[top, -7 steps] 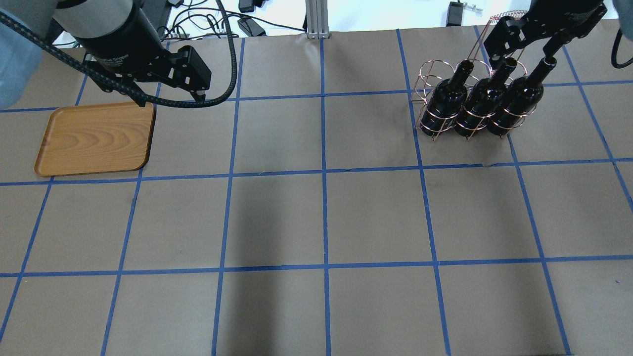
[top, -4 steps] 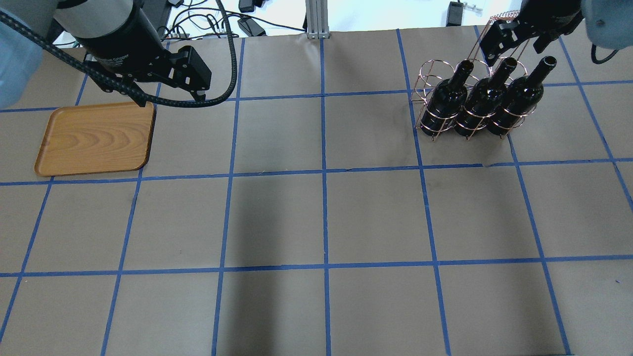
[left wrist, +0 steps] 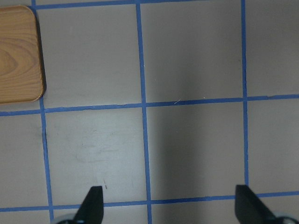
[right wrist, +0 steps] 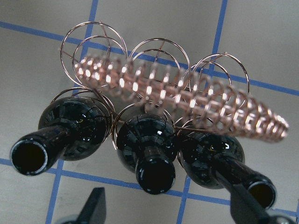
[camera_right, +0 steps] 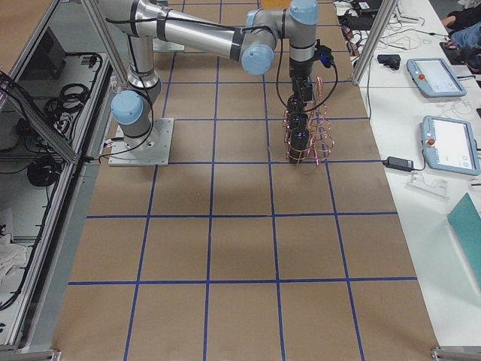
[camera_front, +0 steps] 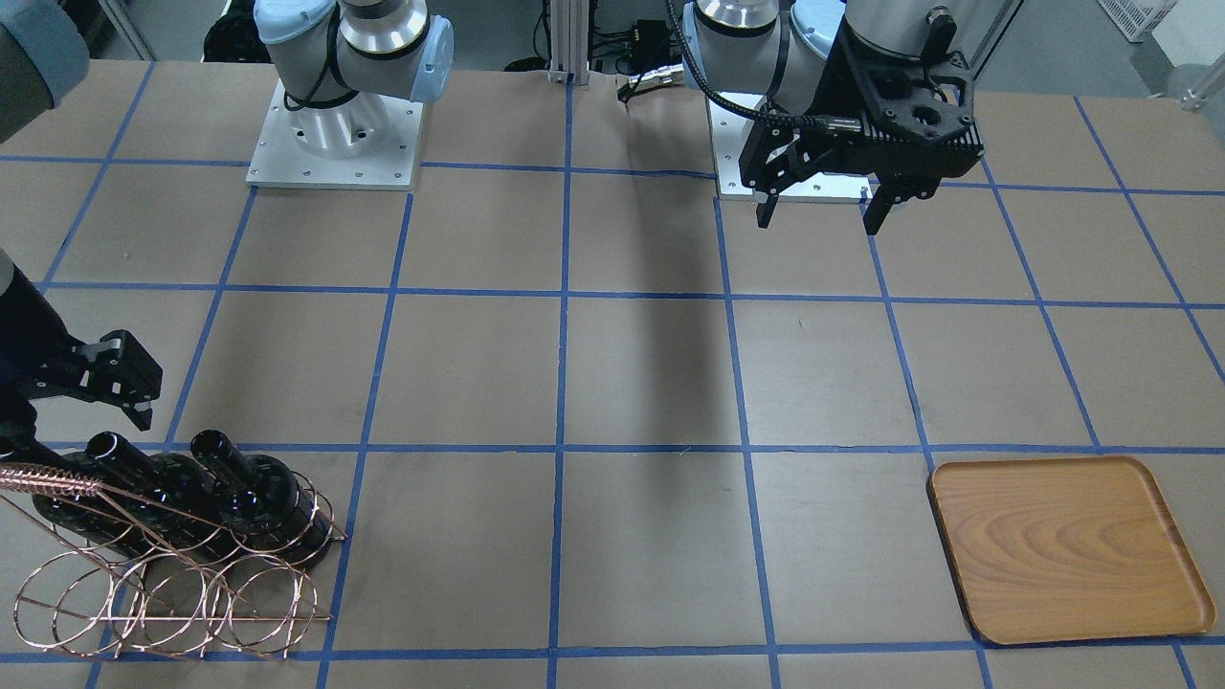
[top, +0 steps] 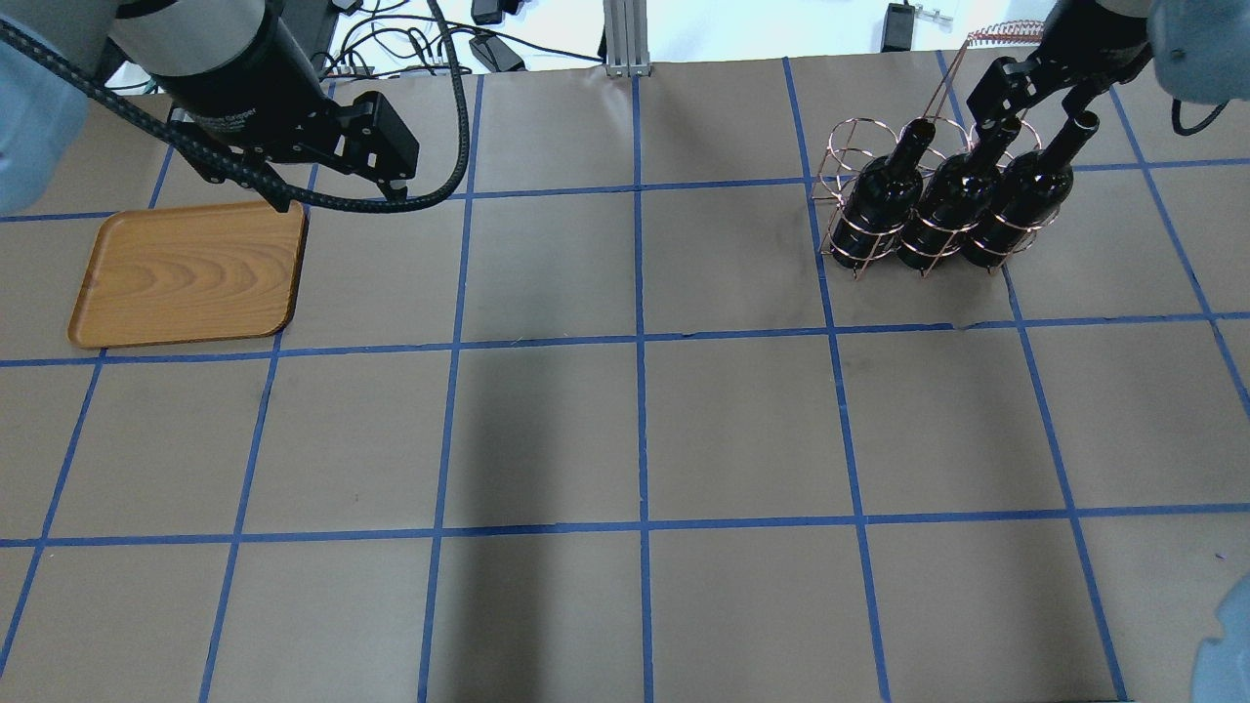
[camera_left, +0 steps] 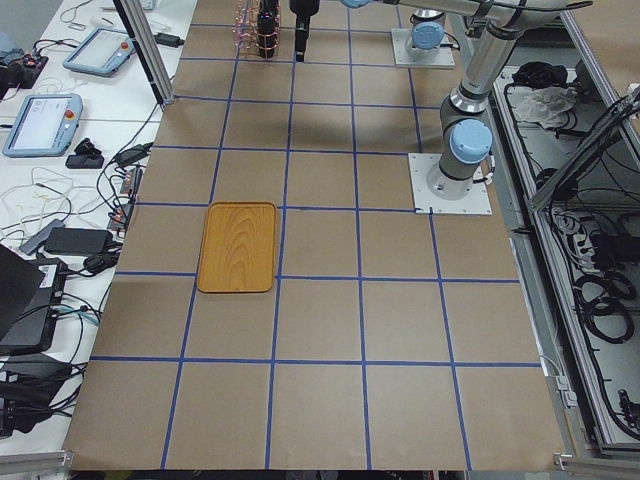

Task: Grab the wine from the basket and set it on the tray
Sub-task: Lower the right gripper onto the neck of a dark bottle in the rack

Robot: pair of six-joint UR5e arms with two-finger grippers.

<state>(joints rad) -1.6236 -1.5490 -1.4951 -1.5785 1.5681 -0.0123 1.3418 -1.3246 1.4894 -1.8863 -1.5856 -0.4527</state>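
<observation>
Three near-black wine bottles [top: 879, 210] [top: 942, 215] [top: 1016, 205] stand in the front row of the copper wire basket [top: 848, 146] at the far right. My right gripper [top: 1038, 96] hovers open just above their necks. In the right wrist view the middle bottle's lip [right wrist: 156, 175] lies between the open fingers of my right gripper [right wrist: 169, 205], and the basket's twisted handle [right wrist: 187, 93] runs behind. The wooden tray [top: 186, 273] lies empty at the far left. My left gripper [top: 337, 195] hangs open and empty by the tray's far right corner.
The table [top: 635, 430] is brown paper with a blue tape grid. The basket's back row of hoops [camera_front: 172, 593] holds nothing. Cables and power bricks [top: 488, 39] lie beyond the table's far edge. The tray's corner [left wrist: 18, 51] shows in the left wrist view.
My right gripper has shifted over the bottle tops, first back, then slightly to the right. The bottles, basket, tray and left arm have not moved.
</observation>
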